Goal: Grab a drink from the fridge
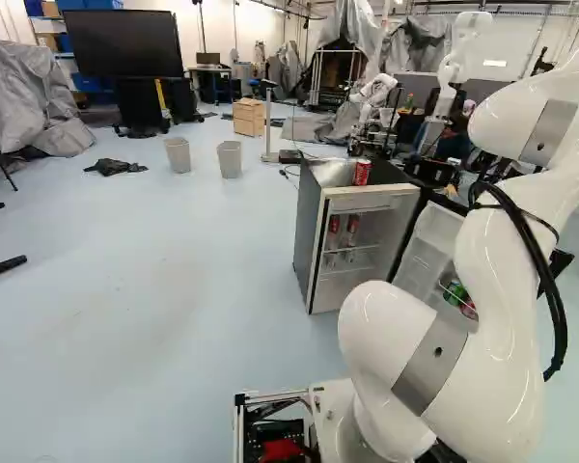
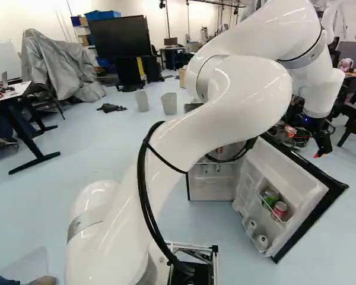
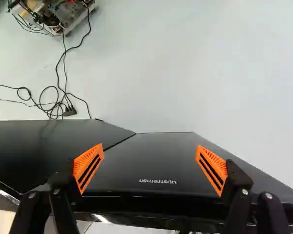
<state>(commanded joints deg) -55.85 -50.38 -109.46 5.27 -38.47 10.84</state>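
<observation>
Left base view, can (image 1: 362, 173) atop fridge (image 1: 309, 231), seemingly hidden in right view

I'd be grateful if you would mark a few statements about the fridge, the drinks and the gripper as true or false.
1. A red can stands on top of the fridge. True.
2. The fridge door is closed. False: it stands wide open.
3. The door's inner side holds cans. True.
4. The gripper is clamped on a can. False: its fingers stand wide apart, with no can between them.
</observation>
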